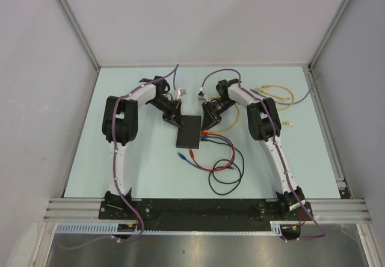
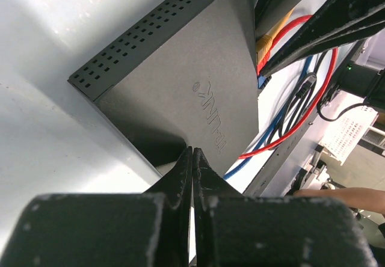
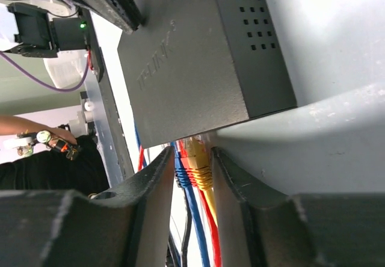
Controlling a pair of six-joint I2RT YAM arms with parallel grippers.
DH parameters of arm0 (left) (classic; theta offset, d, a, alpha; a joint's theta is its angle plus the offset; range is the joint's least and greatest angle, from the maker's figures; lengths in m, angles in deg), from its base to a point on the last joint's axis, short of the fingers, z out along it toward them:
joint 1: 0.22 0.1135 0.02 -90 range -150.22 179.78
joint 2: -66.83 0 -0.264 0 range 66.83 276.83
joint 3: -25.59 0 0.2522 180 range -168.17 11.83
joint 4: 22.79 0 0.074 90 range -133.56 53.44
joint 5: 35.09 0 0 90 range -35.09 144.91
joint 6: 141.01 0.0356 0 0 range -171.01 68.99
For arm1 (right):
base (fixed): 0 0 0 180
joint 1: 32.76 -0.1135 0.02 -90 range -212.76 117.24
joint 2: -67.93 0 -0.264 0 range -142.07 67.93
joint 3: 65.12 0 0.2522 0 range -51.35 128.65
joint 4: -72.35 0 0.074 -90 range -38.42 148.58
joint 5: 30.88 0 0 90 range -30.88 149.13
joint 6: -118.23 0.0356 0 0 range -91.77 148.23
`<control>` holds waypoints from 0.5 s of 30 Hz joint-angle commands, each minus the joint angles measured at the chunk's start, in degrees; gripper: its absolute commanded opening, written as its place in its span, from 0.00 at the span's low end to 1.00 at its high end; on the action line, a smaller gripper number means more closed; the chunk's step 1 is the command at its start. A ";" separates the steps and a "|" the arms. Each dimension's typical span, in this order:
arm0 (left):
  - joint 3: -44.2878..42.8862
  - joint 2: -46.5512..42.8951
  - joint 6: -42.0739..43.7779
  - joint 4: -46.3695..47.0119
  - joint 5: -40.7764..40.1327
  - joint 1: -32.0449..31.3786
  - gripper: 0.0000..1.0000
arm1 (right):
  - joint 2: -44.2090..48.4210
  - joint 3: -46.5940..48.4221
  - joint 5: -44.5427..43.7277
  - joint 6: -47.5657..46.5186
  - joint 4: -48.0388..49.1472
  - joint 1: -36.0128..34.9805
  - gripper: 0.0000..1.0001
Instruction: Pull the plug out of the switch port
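Switch [image 1: 188, 131] at mid tabletop [image 1: 156, 174], left gripper [image 2: 192, 153] jaws closed, resting on it. Right gripper [image 3: 192, 153] jaws part-open around the yellow plug [image 3: 198, 162] — not clamped. Risk: they snag the blue plug [image 3: 178, 174] alongside — switch drags.

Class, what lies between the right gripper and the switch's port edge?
The yellow plug, seated in the switch, straddled by the right gripper; the right wrist view shows it.

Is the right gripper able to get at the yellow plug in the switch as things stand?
Probably yes. The right gripper has its open jaws on both sides of the yellow plug at the switch, with the red and blue plugs also between. The blue plug sits close beside and may get caught too.
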 commanded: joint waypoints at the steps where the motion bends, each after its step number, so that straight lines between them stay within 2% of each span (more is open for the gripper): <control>1: -1.44 -0.22 1.38 0.34 -1.17 -0.48 0.00 | -2.57 0.75 -7.32 0.44 4.93 -1.91 0.35; 15: -1.96 -0.14 1.21 0.34 -1.53 -0.66 0.00 | -2.66 -0.66 -13.47 2.12 6.17 -2.62 0.23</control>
